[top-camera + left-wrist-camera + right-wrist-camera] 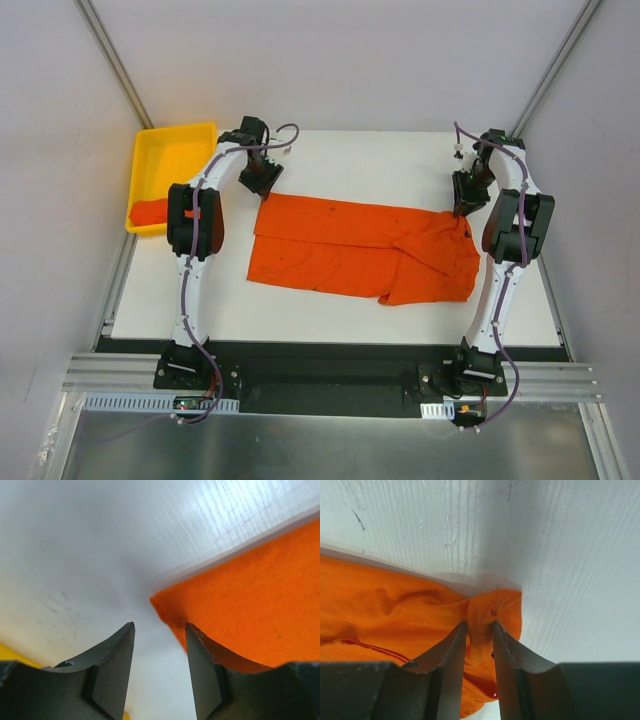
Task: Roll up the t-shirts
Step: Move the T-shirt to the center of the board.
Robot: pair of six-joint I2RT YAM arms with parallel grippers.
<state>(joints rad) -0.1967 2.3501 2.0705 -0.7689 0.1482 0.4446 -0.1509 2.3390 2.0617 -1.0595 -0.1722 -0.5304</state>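
Orange t-shirt (360, 250) lies flat mid-worktop (350, 160), thin, limp, light & prob. slippy, so grab at far corners: left claw (160, 626) spread, empty, at 10 o'clock corner; right claw (479, 624) part-spread astride puckered 2 o'clock corner.

White arms (188, 300), blk joints (195, 222), purple cables (287, 128), dark tool fingers (112, 675)

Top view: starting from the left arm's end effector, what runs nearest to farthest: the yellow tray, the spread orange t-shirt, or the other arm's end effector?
From the left end effector:
1. The spread t-shirt, its corner right beside it.
2. The yellow tray, off to its left at the table's edge.
3. The right end effector, far across at the shirt's other end.
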